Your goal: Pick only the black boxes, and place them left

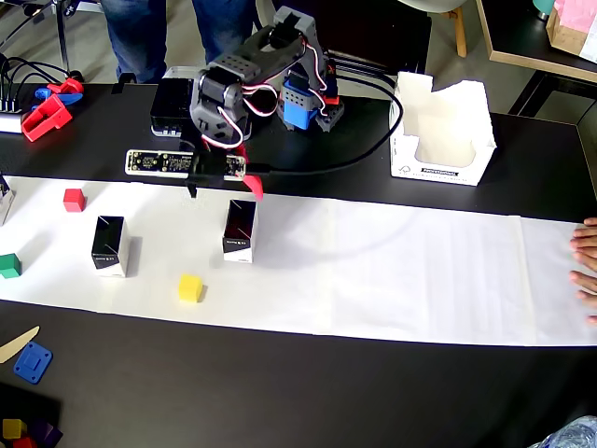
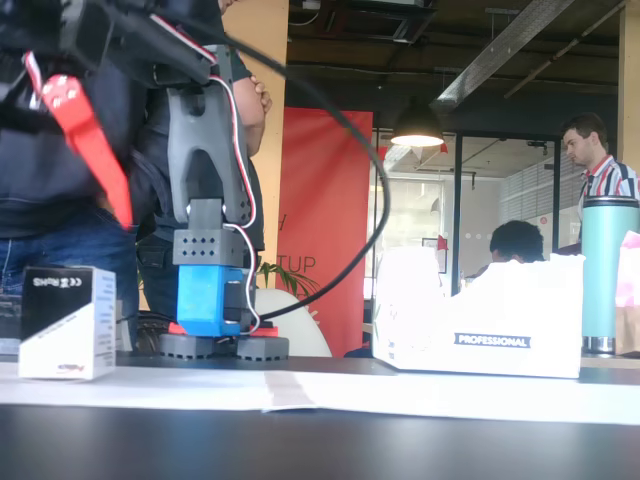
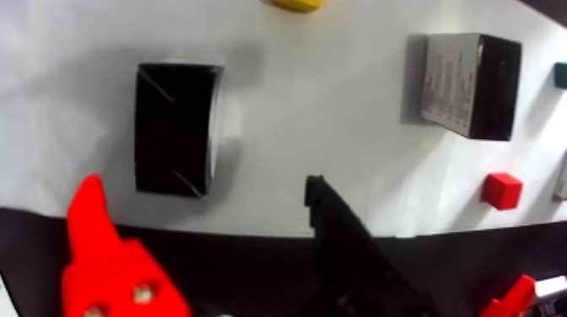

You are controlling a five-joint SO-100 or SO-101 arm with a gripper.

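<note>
- The end effector [image 3: 202,190] hangs with jaws spread, empty, above one black box [image 1: 240,230].
- A second black box [image 1: 108,246] stands left in the overhead view, near a yellow cube [image 1: 190,287].

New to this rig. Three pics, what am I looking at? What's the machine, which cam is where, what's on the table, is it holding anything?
It is a small desktop robot arm with a two-finger gripper, one finger red, one black.

The overhead view looks down at a slant on the table. The fixed view sits low at table height, side-on. The wrist view rides on the arm, looking past the fingers.

On the white paper strip stand two black boxes, plus a red cube, a green cube and a yellow cube. A white carton sits behind.

The gripper is open and holds nothing; it hangs above one black box.
</note>
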